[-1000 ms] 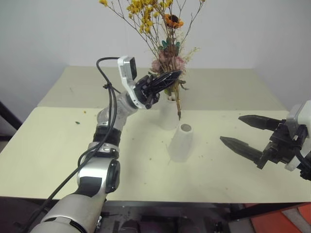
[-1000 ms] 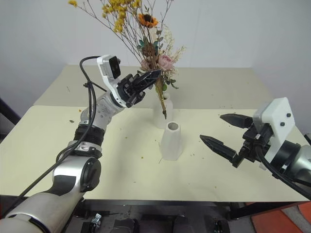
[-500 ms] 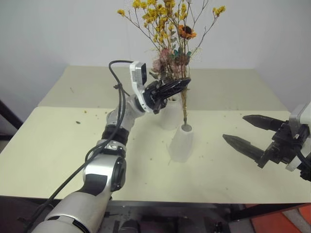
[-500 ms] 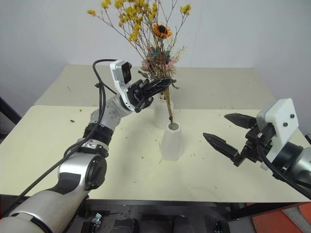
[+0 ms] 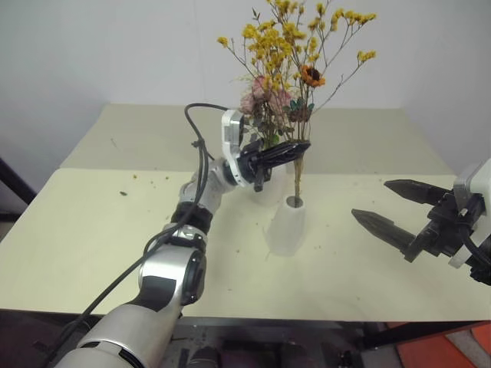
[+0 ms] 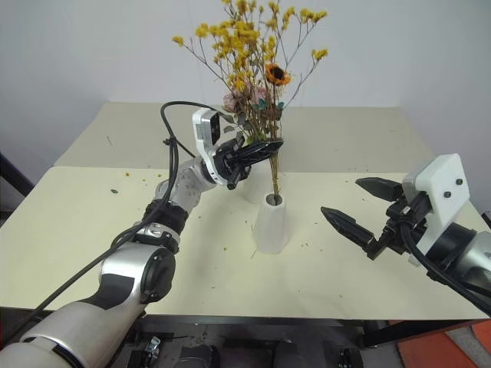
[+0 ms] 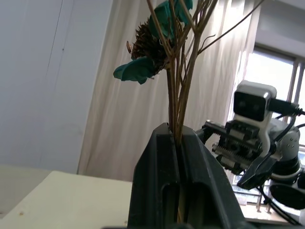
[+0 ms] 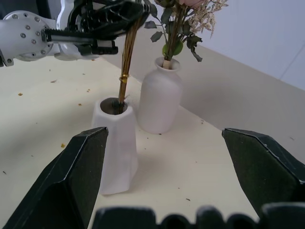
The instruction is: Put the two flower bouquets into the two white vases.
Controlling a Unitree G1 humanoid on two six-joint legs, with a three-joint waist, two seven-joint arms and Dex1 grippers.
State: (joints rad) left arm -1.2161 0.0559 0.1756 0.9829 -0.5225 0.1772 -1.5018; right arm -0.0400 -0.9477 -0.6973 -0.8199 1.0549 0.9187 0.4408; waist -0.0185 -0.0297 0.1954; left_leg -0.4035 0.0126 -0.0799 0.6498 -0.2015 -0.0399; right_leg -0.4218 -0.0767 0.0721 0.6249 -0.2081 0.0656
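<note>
My left gripper is shut on the thin stems of the yellow-orange bouquet, held upright. The stem ends reach into the mouth of the tapered cone vase, which stands mid-table. Just behind it is the rounded bottle vase, holding the pink rose bouquet. In the left wrist view the shut fingers clamp the stems. My right gripper hovers open and empty to the right of the cone vase, pointing toward it.
Both vases stand on a beige table that meets a second table behind it. Petal crumbs lie scattered on the left part. A white wall rises behind, and a red-orange object sits below the table's near right corner.
My left gripper carried the yellow-orange bouquet right and down, so its stem ends went from hanging beside the cone vase into its mouth. The right gripper stayed in place, open.
</note>
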